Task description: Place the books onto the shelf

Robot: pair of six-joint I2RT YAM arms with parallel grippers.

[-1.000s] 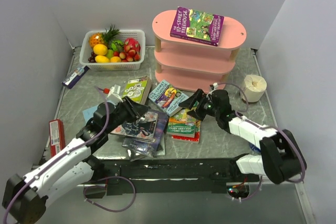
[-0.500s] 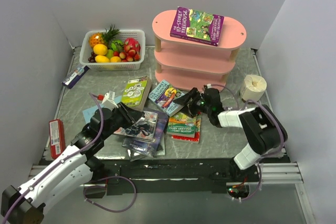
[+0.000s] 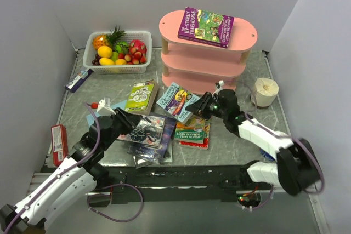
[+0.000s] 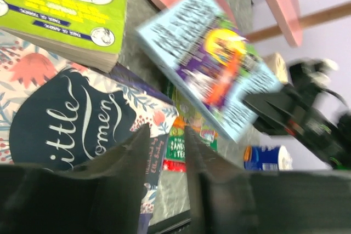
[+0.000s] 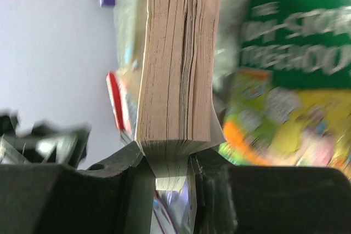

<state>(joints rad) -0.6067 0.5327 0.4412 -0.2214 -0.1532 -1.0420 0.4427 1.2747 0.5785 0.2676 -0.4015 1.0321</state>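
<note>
Books (image 3: 159, 132) lie scattered on the table (image 3: 77, 116) in front of the pink shelf (image 3: 203, 67), and one purple book (image 3: 205, 26) lies flat on its top tier. We see the right gripper (image 3: 201, 104) clamped on the edge of a light blue book (image 3: 176, 100), close to the shelf's base. The left gripper (image 3: 127, 120) hovers over a dark "Little Women" cover (image 4: 66, 124) in the pile, its jaws slightly parted with nothing between them.
</note>
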